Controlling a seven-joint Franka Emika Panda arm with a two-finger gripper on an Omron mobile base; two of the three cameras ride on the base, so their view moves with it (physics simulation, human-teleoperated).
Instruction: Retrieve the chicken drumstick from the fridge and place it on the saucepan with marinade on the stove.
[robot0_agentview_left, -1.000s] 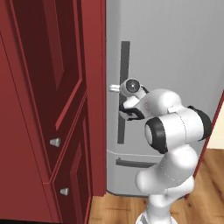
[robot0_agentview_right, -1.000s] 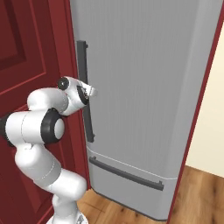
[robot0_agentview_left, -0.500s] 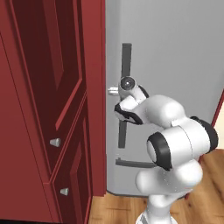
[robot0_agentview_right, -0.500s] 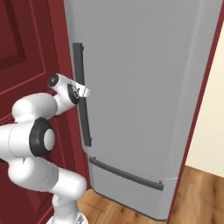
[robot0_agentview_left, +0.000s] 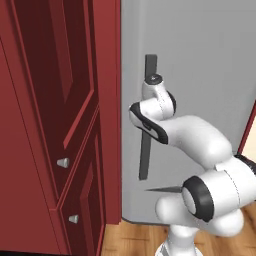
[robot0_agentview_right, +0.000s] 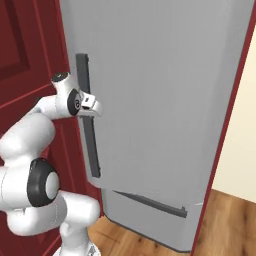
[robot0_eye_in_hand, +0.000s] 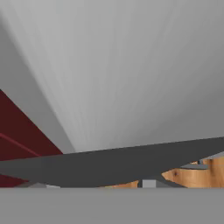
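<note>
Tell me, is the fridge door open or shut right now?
Slightly open: in the right base view the fridge door's lower edge swings out above the drawer front. The gripper is at the handle.

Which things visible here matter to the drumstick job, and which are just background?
Job:
fridge, door swinging open
fridge handle, dark vertical bar
gripper, at that handle

Background:
dark red cabinets
cabinet knobs
wooden floor

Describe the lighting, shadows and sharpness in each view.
Left base view: even flat light, fridge sharp, no glare. Right base view: soft shading on the fridge door, thin shadow beside the handle. Hand view: handle very close and stretched wide, door streaked with pale bands.
</note>
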